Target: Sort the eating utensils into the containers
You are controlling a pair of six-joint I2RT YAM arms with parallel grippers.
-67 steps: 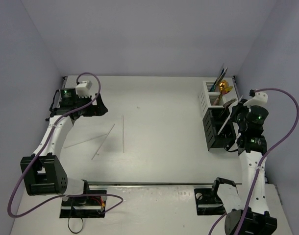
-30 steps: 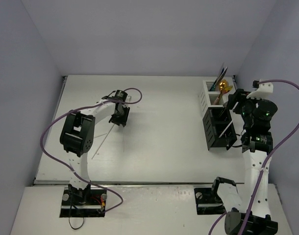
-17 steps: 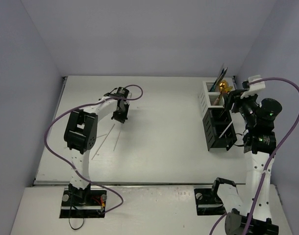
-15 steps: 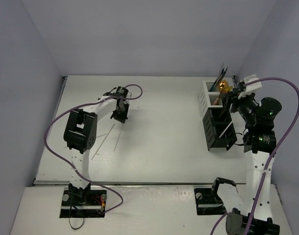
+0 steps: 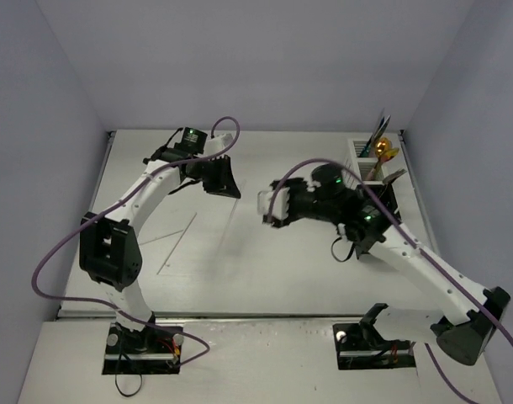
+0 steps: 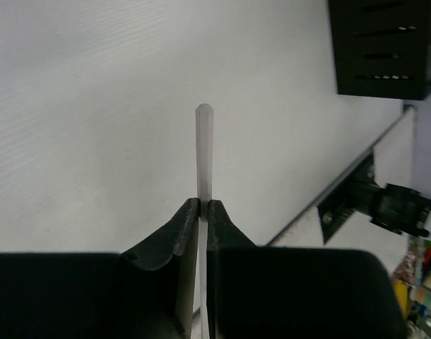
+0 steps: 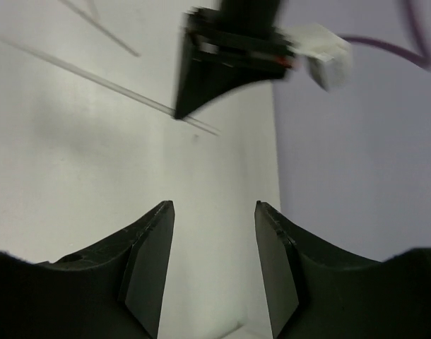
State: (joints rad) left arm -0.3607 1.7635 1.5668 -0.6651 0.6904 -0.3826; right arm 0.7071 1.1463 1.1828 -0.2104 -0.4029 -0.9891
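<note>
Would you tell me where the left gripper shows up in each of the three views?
Top external: left gripper sits left of centre, upper half.
Left wrist: left gripper at bottom centre, shut on a thin pale stick.
Right wrist: left gripper at top centre, blurred.
Shared landmark: the thin pale stick, clear in both wrist views.
</note>
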